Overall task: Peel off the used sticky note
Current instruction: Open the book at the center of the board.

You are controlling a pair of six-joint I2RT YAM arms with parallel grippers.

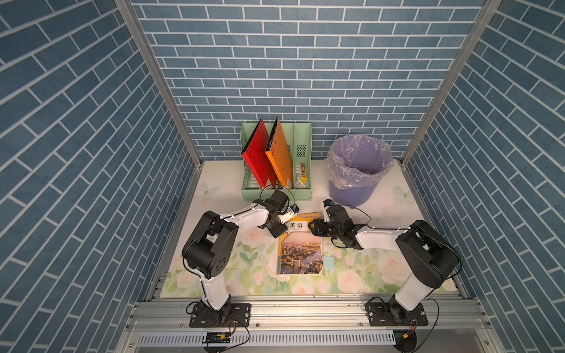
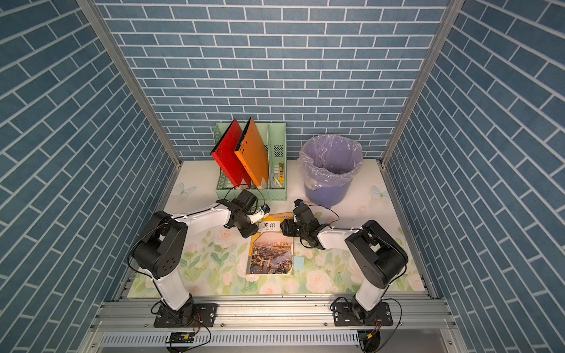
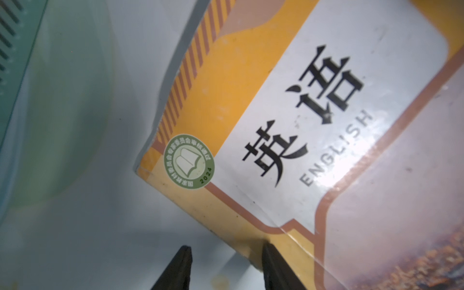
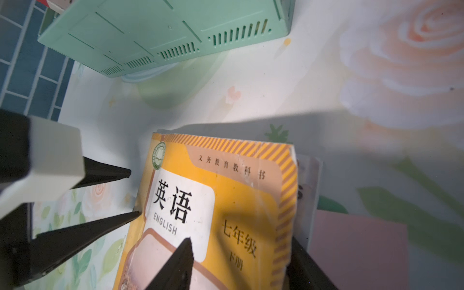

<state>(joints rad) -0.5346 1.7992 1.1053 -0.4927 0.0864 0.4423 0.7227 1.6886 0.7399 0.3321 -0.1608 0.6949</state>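
Left gripper (image 3: pixel 226 249): jaws apart, holding nothing. One fingertip is over the left edge of the textbook (image 1: pixel 301 253), and its mate is over the table (image 3: pixel 100 226) just beside it.
Right gripper (image 4: pixel 241 241): jaws apart, straddling the book's right edge near the far corner. One finger is above the cover and the other is off the edge, with nothing seen pinched.
Sticky note (image 1: pixel 328 262): pale blue, lying against the book's right edge toward the front, well apart from both grippers. Whether it is tucked in or merely beside the book cannot be told.
Pink sheet (image 4: pixel 359 251): flat on the table just beyond the right gripper's outer finger, probably a second note. Which of the two is the used one cannot be told.
Risk, left: the fingertip sits at the very edge of the book. If it slips off, the book is unpinned and would drag along with any pull.
Risk, right: closing here would likely catch the cover or loose pages rather than a note. A thin flat sheet may crease or tear if scraped.
Surroundings: a green file organiser (image 1: pixel 275 194) holds a red folder (image 1: pixel 258 159) and an orange folder (image 1: pixel 279 156) behind the left gripper. A lined purple bin (image 1: pixel 348 192) stands behind the right gripper. Both are well clear.
In the way: the book may cover part of the blue note, and the right arm hides the pink sheet from above.
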